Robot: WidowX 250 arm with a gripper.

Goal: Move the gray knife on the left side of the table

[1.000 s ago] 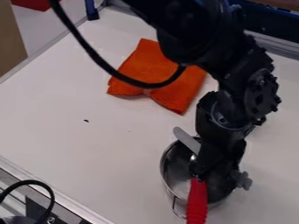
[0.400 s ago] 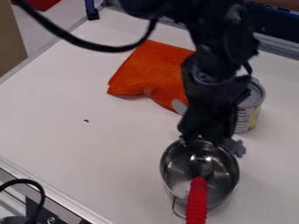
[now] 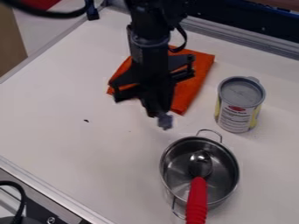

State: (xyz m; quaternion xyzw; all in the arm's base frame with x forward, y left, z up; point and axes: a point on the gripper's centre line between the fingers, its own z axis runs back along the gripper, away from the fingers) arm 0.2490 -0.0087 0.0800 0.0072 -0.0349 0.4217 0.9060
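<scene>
The claw (image 3: pixel 156 112), closed on the gray knife (image 3: pixel 165 122), hangs by an orange cloth (image 3: pixel 196 72), near a can (image 3: pixel 236 116) and a steel pot (image 3: pixel 225 168) holding a red-handled spoon (image 3: pixel 198 197).

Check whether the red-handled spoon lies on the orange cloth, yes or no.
No, the spoon rests in the metal pot, its red handle sticking out over the rim.

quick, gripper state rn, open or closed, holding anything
Gripper: closed on the gray knife, one gray end of which sticks out below it.
</scene>
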